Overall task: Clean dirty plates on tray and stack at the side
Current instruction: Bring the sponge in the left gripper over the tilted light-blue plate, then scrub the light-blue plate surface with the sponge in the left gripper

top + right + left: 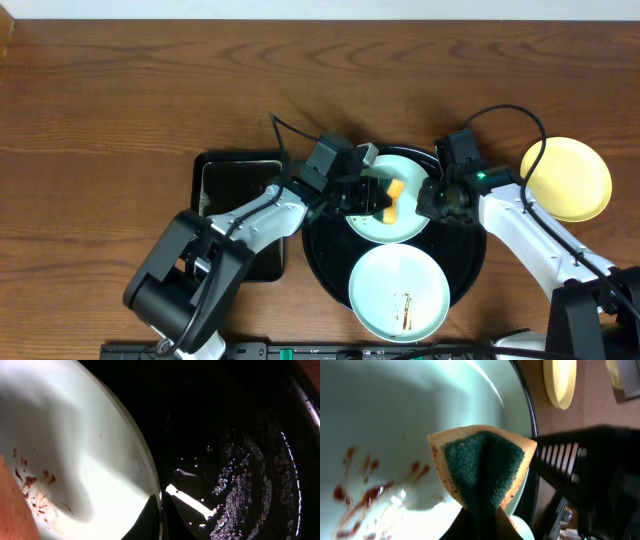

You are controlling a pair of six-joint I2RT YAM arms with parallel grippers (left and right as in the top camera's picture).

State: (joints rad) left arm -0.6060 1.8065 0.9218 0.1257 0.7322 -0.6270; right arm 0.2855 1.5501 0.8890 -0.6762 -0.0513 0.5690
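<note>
On the surface (pixel 120 90) we see the tray (pixel 325 262) carrying two smeared blue plates, the near plate (pixel 400 290) and the far plate (pixel 375 226). A yellow plate (pixel 565 180) sits right of the tray. Our left end effector (pixel 372 196) is clamped on a sponge (pixel 482 467) over the far plate. The right end effector (pixel 437 197) pinches that plate's right rim.

L tool (pixel 379 197) w/ sponge (pixel 393 189) on blue plate (pixel 400 229) | R tool (pixel 432 198) at its rim | yellow plate (pixel 566 178) aside
</note>
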